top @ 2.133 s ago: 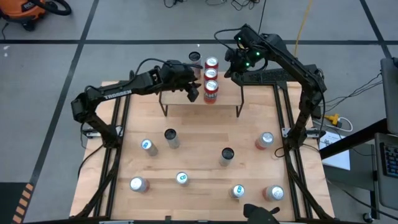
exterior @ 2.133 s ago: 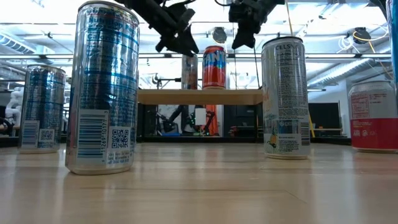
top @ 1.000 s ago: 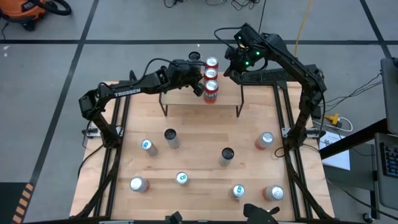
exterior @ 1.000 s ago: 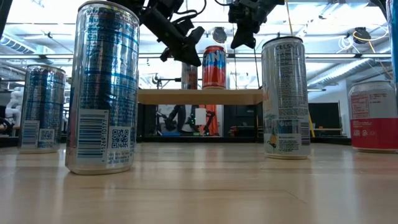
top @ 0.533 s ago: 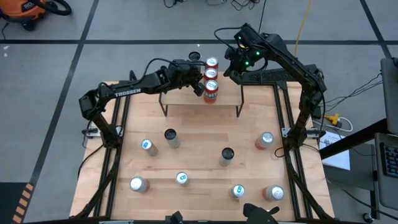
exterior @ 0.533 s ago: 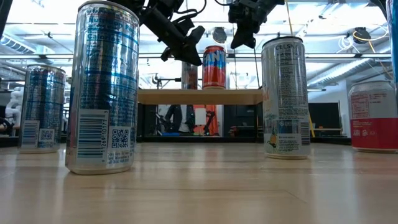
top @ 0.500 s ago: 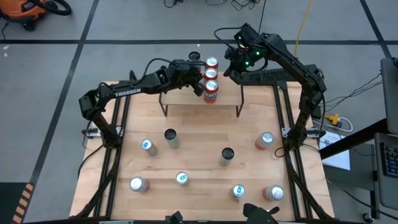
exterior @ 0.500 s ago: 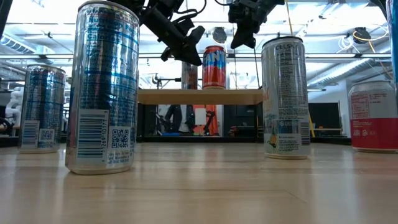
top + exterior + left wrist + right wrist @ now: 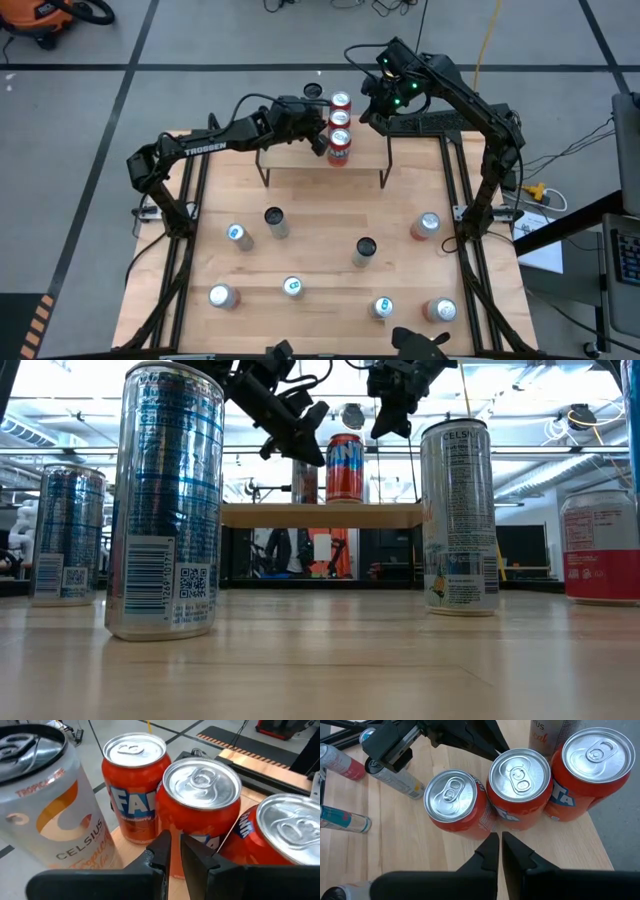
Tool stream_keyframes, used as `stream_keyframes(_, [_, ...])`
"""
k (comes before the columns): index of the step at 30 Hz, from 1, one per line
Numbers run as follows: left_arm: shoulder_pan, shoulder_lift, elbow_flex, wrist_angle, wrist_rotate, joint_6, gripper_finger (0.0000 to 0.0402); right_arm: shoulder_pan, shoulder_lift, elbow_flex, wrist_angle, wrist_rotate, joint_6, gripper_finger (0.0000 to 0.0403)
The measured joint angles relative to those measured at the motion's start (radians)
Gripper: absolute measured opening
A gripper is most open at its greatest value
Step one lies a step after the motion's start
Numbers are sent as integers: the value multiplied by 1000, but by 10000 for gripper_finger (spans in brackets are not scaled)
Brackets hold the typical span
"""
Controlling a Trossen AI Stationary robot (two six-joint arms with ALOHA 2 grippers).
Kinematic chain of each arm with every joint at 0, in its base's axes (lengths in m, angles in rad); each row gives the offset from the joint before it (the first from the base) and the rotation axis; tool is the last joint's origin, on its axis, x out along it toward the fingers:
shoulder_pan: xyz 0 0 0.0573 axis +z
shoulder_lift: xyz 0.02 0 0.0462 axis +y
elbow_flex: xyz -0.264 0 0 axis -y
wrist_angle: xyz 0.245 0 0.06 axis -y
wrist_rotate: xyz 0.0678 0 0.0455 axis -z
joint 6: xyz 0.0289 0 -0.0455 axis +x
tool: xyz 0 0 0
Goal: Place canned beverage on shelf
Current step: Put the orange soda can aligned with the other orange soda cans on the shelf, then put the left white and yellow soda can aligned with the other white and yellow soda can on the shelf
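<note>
Wooden shelf [image 9: 300,172] bears three orange cans [image 9: 339,140].

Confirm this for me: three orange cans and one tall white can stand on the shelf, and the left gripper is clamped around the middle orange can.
Not quite. The left gripper holds nothing: the left wrist view shows its fingers nearly shut, empty, in front of the middle orange can. The rest holds: three orange cans and the tall white can stand on the shelf.

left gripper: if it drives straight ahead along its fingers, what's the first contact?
Probably the middle orange can on the shelf: the left gripper, nearly shut and empty, points at its side. Depth unclear.
</note>
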Motion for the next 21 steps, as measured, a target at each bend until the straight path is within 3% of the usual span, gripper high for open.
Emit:
stream_keyframes(8, [-16,-78,47,-165,-4,-30,47,0,-29,0,-16,0,33,0])
stream_keyframes(15, [-82,-219,106,-460,151,-213,47,26,-104,0,-17,0,160,0])
stream_keyframes(21, [-151,-312,107,-692,261,-319,59,123,-167,0,-21,47,247,0])
